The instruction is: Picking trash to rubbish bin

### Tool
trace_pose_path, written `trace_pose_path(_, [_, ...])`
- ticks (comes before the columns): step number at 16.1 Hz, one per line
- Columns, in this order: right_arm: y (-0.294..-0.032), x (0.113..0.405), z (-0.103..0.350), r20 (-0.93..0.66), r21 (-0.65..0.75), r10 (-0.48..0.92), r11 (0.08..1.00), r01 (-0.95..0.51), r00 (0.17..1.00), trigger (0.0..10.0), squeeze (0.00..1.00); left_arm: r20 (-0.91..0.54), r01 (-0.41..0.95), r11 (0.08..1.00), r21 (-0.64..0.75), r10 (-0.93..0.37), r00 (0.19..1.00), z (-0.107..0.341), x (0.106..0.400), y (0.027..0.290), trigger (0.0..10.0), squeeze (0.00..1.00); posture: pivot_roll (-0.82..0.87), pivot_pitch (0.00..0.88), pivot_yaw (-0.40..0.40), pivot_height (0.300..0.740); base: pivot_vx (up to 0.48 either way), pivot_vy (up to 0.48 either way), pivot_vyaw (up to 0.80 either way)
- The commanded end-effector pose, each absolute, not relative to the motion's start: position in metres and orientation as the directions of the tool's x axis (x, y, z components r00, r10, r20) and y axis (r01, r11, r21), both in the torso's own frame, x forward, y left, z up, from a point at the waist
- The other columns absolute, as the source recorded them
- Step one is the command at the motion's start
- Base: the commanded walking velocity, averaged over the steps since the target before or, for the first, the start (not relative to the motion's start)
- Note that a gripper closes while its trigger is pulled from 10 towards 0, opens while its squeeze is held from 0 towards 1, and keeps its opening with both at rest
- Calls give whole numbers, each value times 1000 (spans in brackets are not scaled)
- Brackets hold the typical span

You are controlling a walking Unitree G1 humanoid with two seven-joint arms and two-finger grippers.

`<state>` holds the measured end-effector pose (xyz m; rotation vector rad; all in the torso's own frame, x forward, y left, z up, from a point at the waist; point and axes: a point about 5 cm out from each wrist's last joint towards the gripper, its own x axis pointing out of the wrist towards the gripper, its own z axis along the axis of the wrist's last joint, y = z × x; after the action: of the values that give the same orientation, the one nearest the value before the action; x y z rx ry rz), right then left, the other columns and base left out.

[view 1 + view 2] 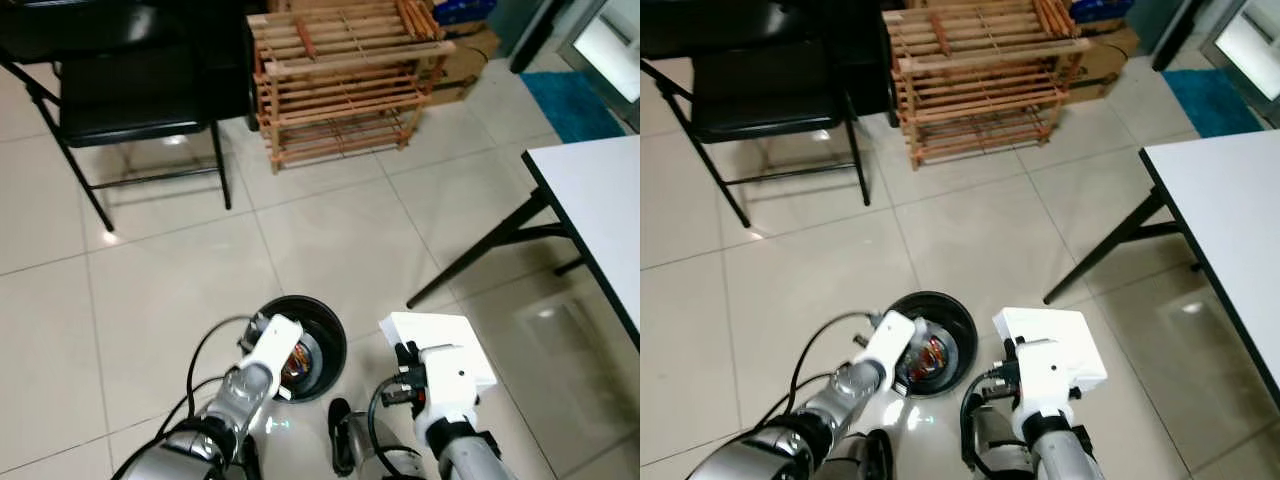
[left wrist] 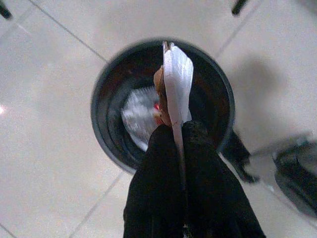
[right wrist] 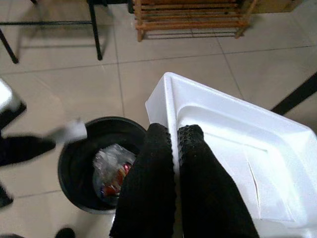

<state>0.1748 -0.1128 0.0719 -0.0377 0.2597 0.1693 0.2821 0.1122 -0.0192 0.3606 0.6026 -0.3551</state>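
Pale glossy floor tiles (image 1: 330, 240) run through the whole room. Nearest the robot, the left gripper (image 2: 174, 136) hangs directly over the round black rubbish bin (image 1: 330, 345), its two black fingers pressed onto a thin white scrap of paper-like trash (image 2: 177, 79); something brownish sits against the scrap, though the view is too dim to say what it is. Crumpled clear wrapping with red bits (image 3: 113, 171) already lies inside the bin. Just right of the bin, the right gripper (image 3: 174, 136) pinches the rim of a white moulded foam tray (image 3: 237, 148) and holds it level above the floor, beside the bin and not over it.

The step in hand looks like the drop of the left piece. The next move calls for those fingers to part so the scrap falls inside the rim. After that the tray has to swing left over the opening, probably tilted, since it looks about as wide as the bin's mouth.

Farther right stands a white table with black legs (image 1: 600, 200). At the far left is a black folding chair (image 1: 120, 110), and at the far centre a slatted wooden rack (image 1: 345, 80).
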Motion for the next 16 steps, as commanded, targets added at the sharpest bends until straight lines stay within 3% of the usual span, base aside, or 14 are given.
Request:
trace_pose_path(1, [-115,172,74,-265,-30,154,985,-167,952,10000,0,-595,393,894,215,-199,779,-19,283,112,10000,0,-183,323,-94,740,0,0,0])
trace_pose_path(6, [-116,174,83,-242,-43,160,984,-175,957,10000,0,-539,332,925,185,-187,821,-2,300,109,10000,0,-190,325,-106,740,0,0,0])
trace_pose_path(10, [-117,172,87,-239,-50,161,983,-178,958,10000,0,-509,363,921,142,-247,825,3,303,94,10000,24,-202,328,-112,740,0,0,0])
trace_pose_path(11, [-117,172,87,-239,-50,161,983,-178,957,10000,0,-507,365,920,140,-250,825,3,303,93,10000,267,-202,328,-112,740,0,0,0])
trace_pose_path(12, [-117,171,87,-240,-50,161,983,-178,957,10000,0,-502,372,918,139,-258,826,5,303,92,10000,620,-207,326,-113,740,0,0,0])
trace_pose_path(13, [-117,171,87,-242,-51,162,983,-179,957,10000,0,-494,380,913,145,-266,828,6,305,90,10000,871,-207,326,-113,740,0,0,0])
trace_pose_path(14, [-117,170,87,-244,-51,162,982,-180,956,10000,0,-491,378,915,140,-267,829,7,305,89,10000,965,-207,328,-113,740,0,0,0])
trace_pose_path(16, [-117,170,88,-241,-41,169,982,-184,956,10000,0,-479,368,914,171,-249,842,10,308,90,10000,1000,-208,327,-114,740,0,0,0])
